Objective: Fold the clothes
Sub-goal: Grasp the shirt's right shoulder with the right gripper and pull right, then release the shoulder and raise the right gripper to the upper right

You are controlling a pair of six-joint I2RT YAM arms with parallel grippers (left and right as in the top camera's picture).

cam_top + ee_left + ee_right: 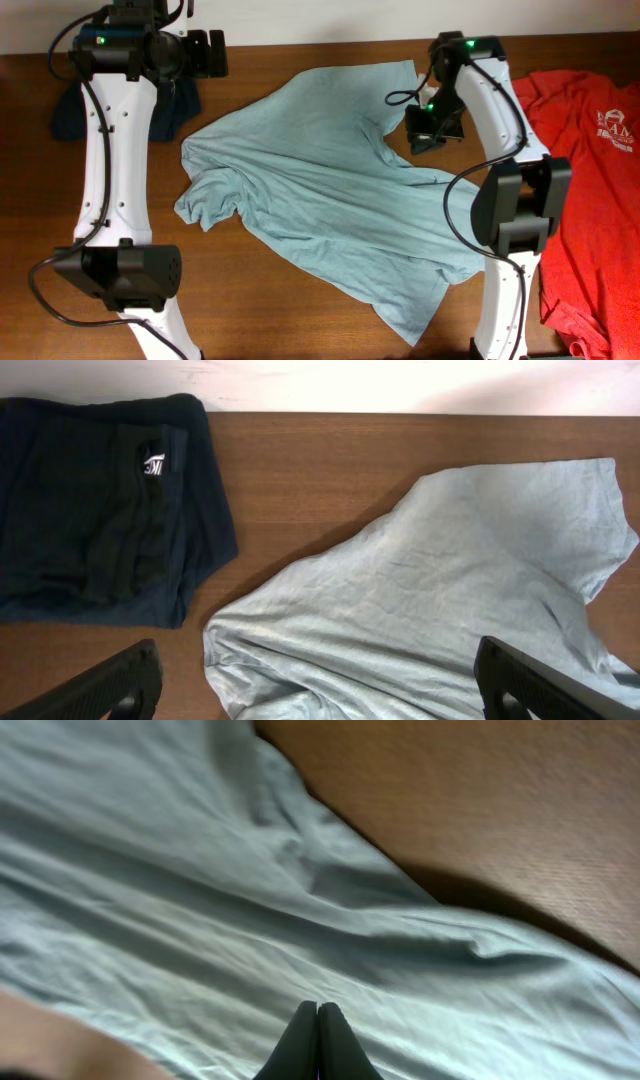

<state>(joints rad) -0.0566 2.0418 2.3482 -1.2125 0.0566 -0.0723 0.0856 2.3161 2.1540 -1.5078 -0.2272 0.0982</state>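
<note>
Your right gripper (318,1012) sits closest, fingers pressed shut, tips at the pale blue shirt (320,200); you can't tell if any cloth is pinched. That shirt lies rumpled across the middle of the tabletop (330,470), one sleeve toward the far edge. Left gripper (318,660) is wide open near the far edge, holding nothing. Red shirt (590,200) is spread at the right edge. Dark folded garment (90,510) is in the far left corner.
</note>
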